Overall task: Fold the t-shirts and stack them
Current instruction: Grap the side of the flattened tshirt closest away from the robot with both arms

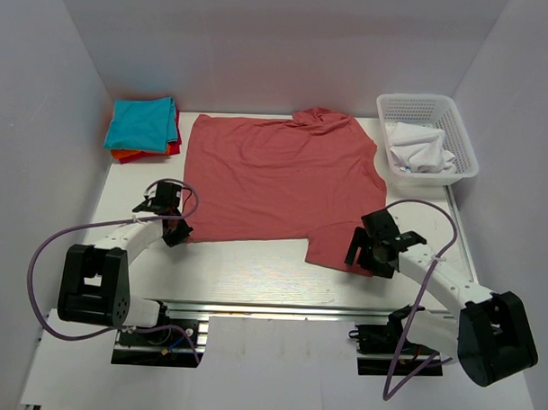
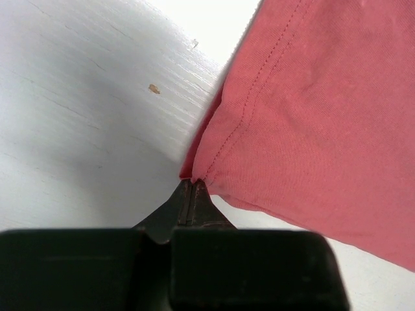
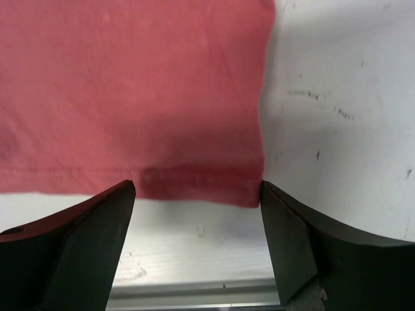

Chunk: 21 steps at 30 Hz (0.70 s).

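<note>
A dusty salmon-red t-shirt (image 1: pixel 279 178) lies spread flat on the white table, collar at the right side. My left gripper (image 1: pixel 176 227) is shut on its near left hem corner (image 2: pixel 201 170). My right gripper (image 1: pixel 367 253) is open just above the shirt's near right corner (image 3: pixel 214 188), one finger on each side of it. A folded stack with a teal shirt (image 1: pixel 142 122) on top, red and orange shirts (image 1: pixel 132 153) under it, sits at the far left corner.
A white lattice basket (image 1: pixel 457 126) with crumpled white cloth (image 1: pixel 420 149) stands at the far right. Grey walls enclose the table on three sides. A metal rail (image 1: pixel 252 303) runs along the near table edge.
</note>
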Each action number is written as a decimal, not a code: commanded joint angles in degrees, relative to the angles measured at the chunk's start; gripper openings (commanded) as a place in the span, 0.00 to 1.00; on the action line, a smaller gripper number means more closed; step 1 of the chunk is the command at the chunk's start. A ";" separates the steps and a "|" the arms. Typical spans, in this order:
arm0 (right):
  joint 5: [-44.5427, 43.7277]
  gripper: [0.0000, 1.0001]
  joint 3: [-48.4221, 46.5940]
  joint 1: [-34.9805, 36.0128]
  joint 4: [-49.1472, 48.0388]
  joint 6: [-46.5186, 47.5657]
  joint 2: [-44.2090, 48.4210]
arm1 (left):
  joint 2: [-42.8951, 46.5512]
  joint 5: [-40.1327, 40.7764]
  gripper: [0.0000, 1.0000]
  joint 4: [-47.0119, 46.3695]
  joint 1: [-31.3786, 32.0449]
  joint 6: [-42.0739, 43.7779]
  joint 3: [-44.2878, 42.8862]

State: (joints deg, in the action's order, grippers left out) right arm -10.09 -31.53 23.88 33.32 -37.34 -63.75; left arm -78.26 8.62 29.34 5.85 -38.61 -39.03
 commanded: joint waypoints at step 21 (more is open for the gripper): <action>4.28 0.00 -3.98 0.73 23.89 -11.27 10.75 | 8.20 -3.35 0.00 9.68 0.31 -4.89 4.22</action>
State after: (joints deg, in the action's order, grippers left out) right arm -7.68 -33.30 24.14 48.40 -46.81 -53.17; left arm -73.63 6.46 35.77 5.87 -41.36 -35.62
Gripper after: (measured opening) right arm 0.024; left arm 0.009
